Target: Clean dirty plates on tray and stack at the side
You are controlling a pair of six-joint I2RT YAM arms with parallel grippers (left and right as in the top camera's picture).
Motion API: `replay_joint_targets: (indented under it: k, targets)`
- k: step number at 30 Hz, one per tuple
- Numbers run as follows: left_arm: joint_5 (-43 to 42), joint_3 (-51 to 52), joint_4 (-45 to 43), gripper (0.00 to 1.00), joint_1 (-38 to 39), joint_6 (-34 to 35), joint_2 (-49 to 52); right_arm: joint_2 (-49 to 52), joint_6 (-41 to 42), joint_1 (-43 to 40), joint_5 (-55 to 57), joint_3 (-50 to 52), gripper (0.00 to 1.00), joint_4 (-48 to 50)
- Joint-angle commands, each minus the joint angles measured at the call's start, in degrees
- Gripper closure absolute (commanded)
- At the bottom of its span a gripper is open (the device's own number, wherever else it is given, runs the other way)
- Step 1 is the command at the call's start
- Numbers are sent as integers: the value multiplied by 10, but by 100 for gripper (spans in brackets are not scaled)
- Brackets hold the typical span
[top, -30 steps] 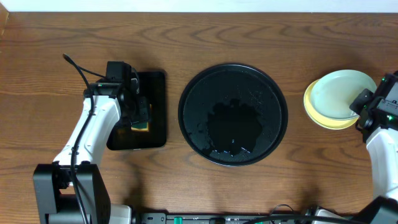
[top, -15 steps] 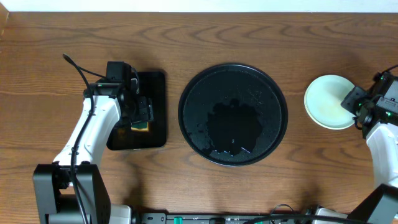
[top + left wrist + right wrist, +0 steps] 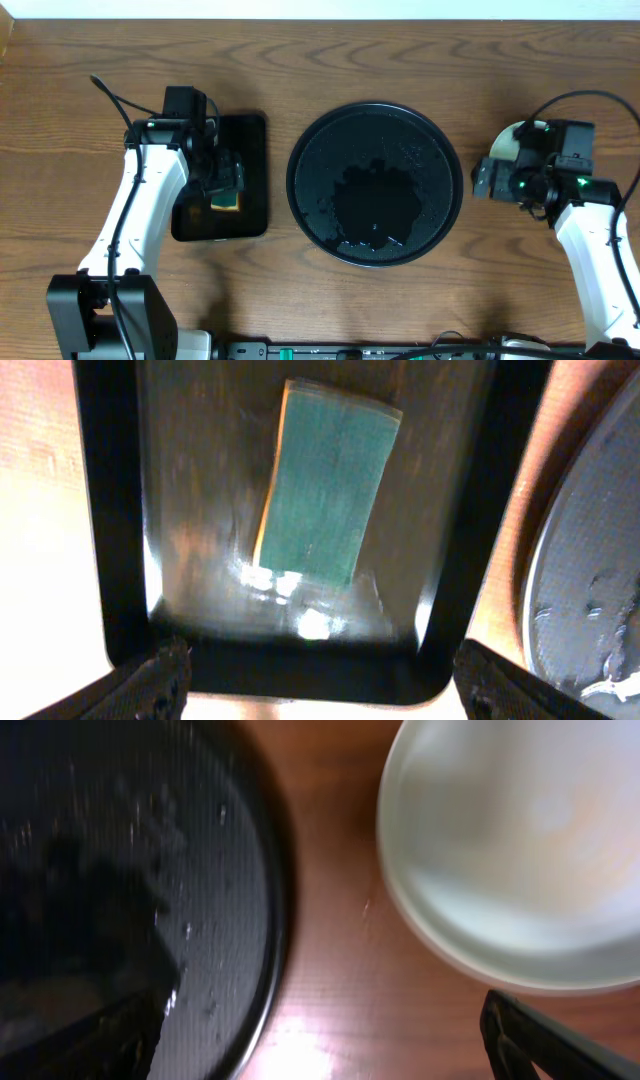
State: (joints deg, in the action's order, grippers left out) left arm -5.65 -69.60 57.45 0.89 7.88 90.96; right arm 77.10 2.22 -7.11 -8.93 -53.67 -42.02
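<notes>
The round black tray (image 3: 375, 110) sits wet at the table's centre with no plate on it; its rim (image 3: 275, 900) fills the left of the right wrist view. A pale plate (image 3: 520, 850) rests on a yellow one to the tray's right. In the overhead view my right arm covers most of the plate (image 3: 503, 142). My right gripper (image 3: 325, 1040) (image 3: 492, 180) is open over bare wood between tray and plate, holding nothing. My left gripper (image 3: 325, 685) (image 3: 224, 176) is open above a green sponge (image 3: 330, 480), not touching it.
The sponge lies flat in a small rectangular black tray (image 3: 250, 135) left of the round tray. That small tray's near rim (image 3: 300, 665) runs between my left fingers (image 3: 150, 680). A cable arcs over the right arm.
My right gripper has opened and let go of the pale plate, which now lies flat; that arm has swung left over it. My left gripper has opened wider above the sponge.
</notes>
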Motion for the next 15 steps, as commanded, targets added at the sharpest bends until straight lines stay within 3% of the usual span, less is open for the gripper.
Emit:
replay_joint_targets:
  k: [1, 7, 15]
  targets:
    - [7, -3, 17, 15, 1, -3, -14, -4, -17, 6, -3, -7, 1, -29]
    - [7, 51, -6, 15, 1, -3, -92, -49, -32, 9, -6, 8, 1, -64]
    - [7, 204, -113, 15, 1, -3, -345, -231, -31, 35, -3, 93, 1, -13]
